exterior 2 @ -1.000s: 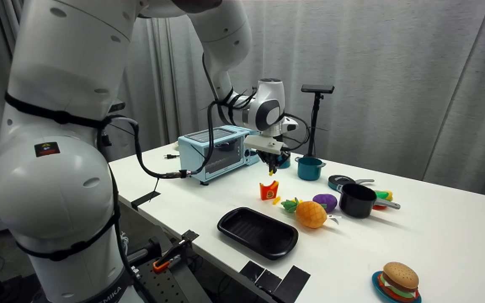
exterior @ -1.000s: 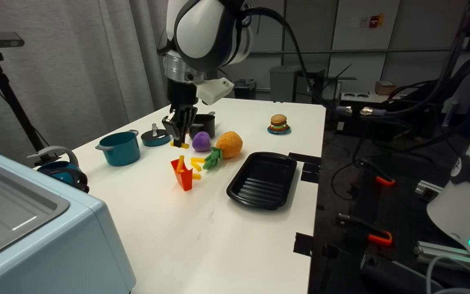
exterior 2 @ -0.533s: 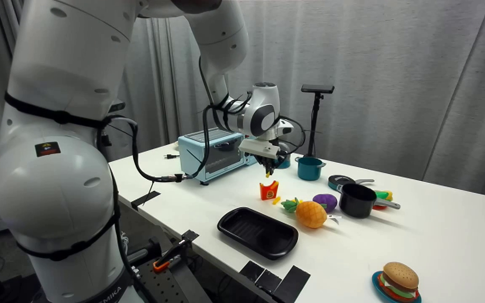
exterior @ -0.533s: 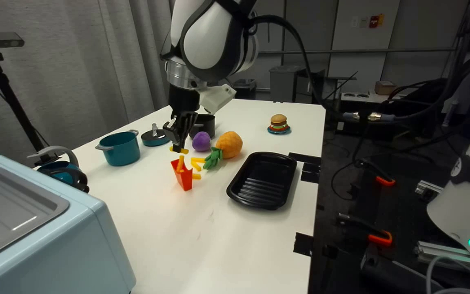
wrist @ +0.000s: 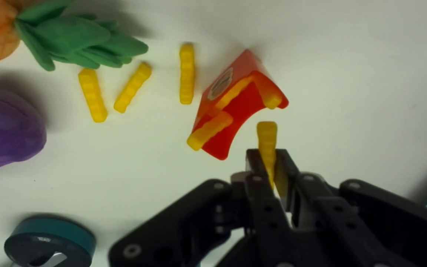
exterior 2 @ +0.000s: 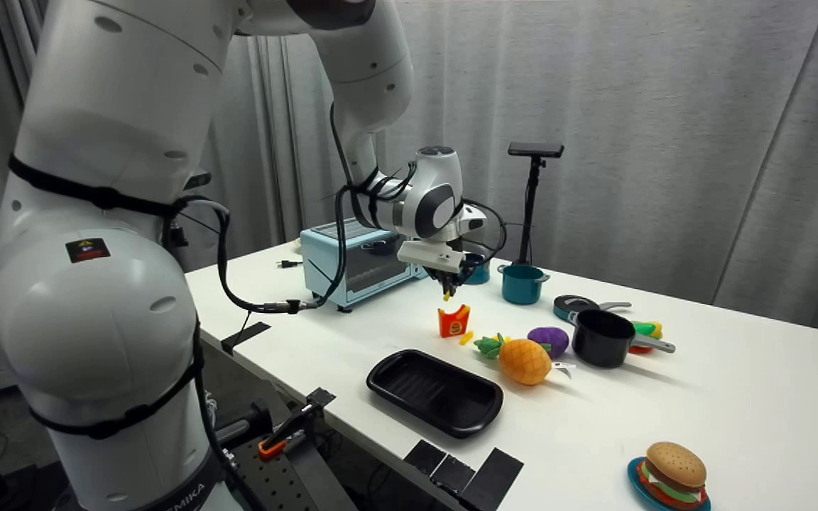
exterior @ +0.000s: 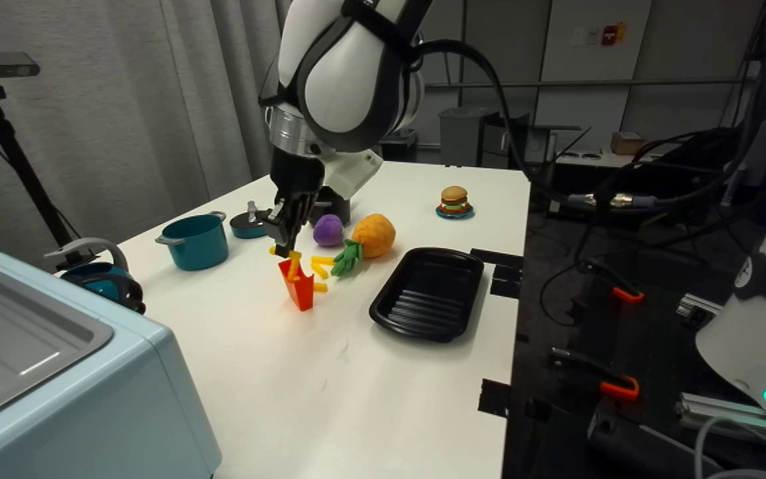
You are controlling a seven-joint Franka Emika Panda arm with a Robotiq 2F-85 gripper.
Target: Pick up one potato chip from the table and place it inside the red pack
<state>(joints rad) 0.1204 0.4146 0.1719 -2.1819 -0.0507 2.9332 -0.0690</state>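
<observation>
A grey curtain (exterior 2: 629, 177) hangs behind a white table (exterior 2: 757, 419). In the wrist view a toy pineapple (wrist: 69, 39) and a rounded purple toy (wrist: 7, 128) are cut off by the left edge, a teal frying pan (wrist: 56, 225) by the bottom. In an exterior view a black saucepan (exterior: 338, 206) is partly hidden behind the arm (exterior: 340, 93), the frame crops a pale-blue toaster oven (exterior: 130, 399), and what a teal pot (exterior: 197, 246) may hold cannot be made out.

The red fry pack (wrist: 247, 107) stands upright on the table with what look like three fries in it (wrist: 210, 129), one jutting over the rim. Three loose fries (wrist: 186, 74) lie on the table near the pack.

The jaws of the gripper (wrist: 268, 158) are clamped on one yellow fry (wrist: 267, 131), slim and ridged, its blunt end sticking out past the blurred fingertips (wrist: 287, 160), the rest partly lost between them. It appears just beside the pack's mouth in the wrist view; in an exterior view its tiny tip (exterior 2: 446, 297) shows above the pack, a gap between.
</observation>
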